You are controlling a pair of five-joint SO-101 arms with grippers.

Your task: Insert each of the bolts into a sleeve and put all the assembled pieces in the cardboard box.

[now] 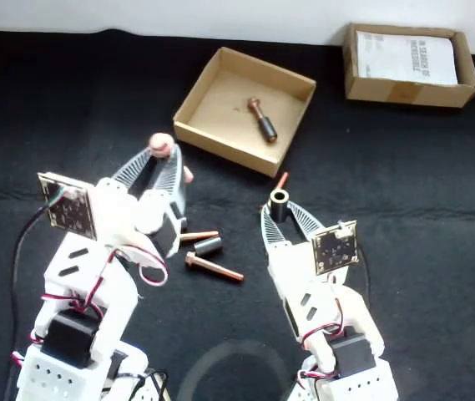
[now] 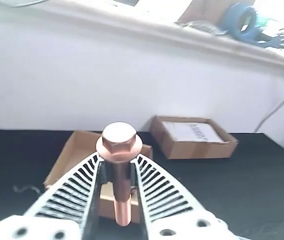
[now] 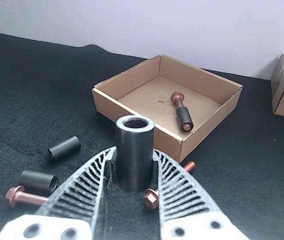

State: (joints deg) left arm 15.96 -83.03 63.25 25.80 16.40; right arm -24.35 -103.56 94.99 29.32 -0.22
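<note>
We see the L gripper (image 2: 118,159) pinching a copper bolt (image 2: 119,137) by the shank, upright, hex head above the fingertips. The R gripper (image 3: 134,152) is closed around a dark sleeve (image 3: 134,135), which stands upright with its bore open to the top. The two grippers sit well apart over the black cloth (image 1: 421,251). The cardboard box (image 1: 220,100) lies beyond both, w/ one assembled piece (image 1: 262,119) flat on its floor (bolt head toward the far wall). Betw. the arms we count two loose sleeves (image 1: 208,246), a long bolt (image 1: 214,267) just beside one and a shorter bolt (image 1: 197,236) nearby. Another bolt (image 1: 280,180) lies just off the box's near corner. A second box (image 1: 404,92) w/ a printed sheet sits at the far R.
</note>
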